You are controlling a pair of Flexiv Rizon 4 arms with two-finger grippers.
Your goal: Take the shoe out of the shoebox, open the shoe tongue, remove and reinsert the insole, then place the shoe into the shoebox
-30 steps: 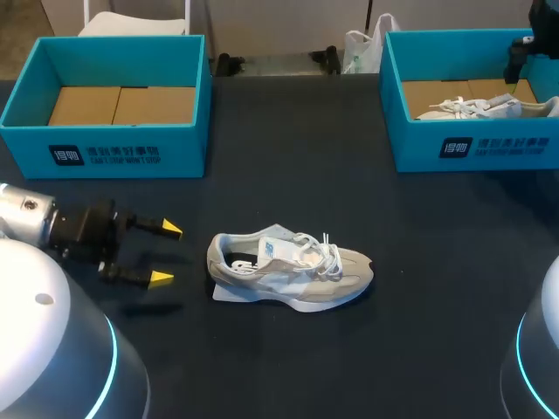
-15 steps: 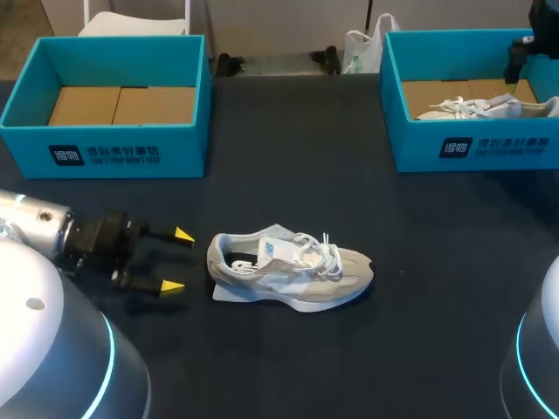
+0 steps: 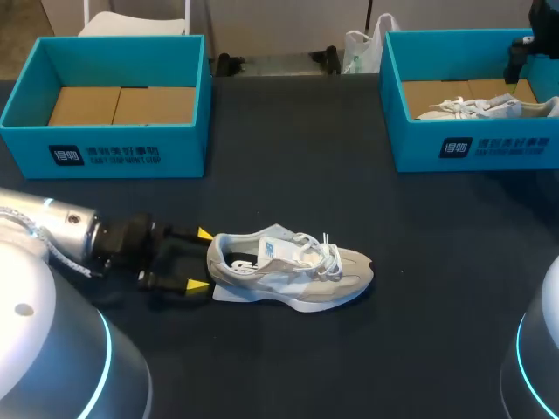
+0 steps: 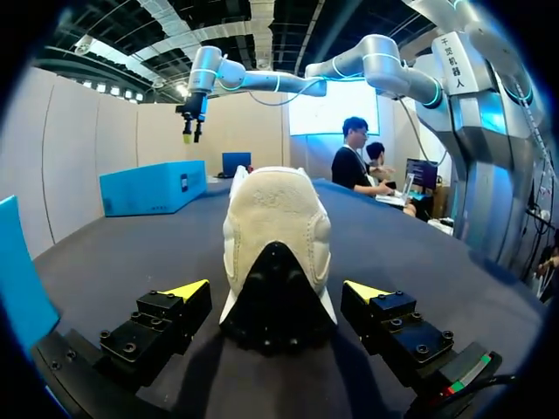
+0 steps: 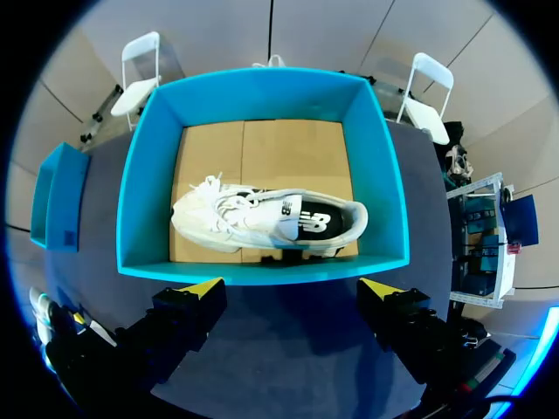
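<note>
Left tool (image 3: 202, 259) advanced since prior frame; released, flanking heel of beige mesh sneaker (image 3: 293, 271) lying on dark tabletop (image 3: 288, 175). Right tool (image 5: 293, 286) released above teal cardboard shoebox (image 5: 262, 87) holding white sneaker (image 5: 266, 223).

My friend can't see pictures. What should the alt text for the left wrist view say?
A pale shoe lies on the dark table, heel toward the left gripper. The gripper's open, yellow-tipped fingers sit either side of the heel without touching it. A blue shoebox stands farther back.

Left shoebox (image 3: 175, 148) and right shoebox (image 3: 419, 153) bear black print.
</note>
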